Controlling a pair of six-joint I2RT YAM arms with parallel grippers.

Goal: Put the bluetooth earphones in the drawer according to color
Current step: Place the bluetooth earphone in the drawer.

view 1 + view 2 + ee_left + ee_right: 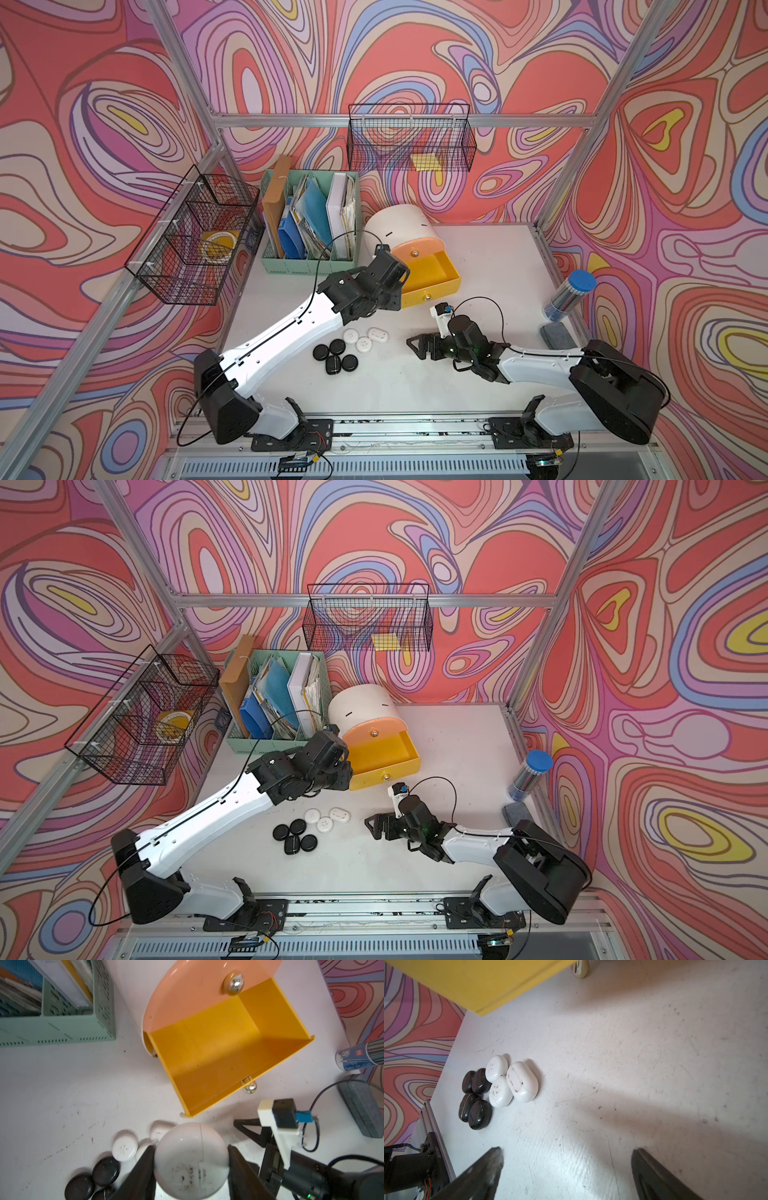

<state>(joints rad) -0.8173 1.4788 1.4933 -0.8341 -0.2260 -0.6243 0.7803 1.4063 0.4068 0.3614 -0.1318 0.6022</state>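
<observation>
Left claw [191, 1149] pinches a white earphone case [191, 1167] across its rounded sides; likely light, rigid, slippery; right claw [566, 1151] gapes empty.

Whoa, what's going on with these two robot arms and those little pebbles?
The robot is sorting earphone cases by color into a small chest. Its left claw grips a white case near the pulled-out yellow drawer, which looks empty. The right claw hangs open over the table, holding nothing. Three white cases and four black cases lie bunched on the table.
</observation>
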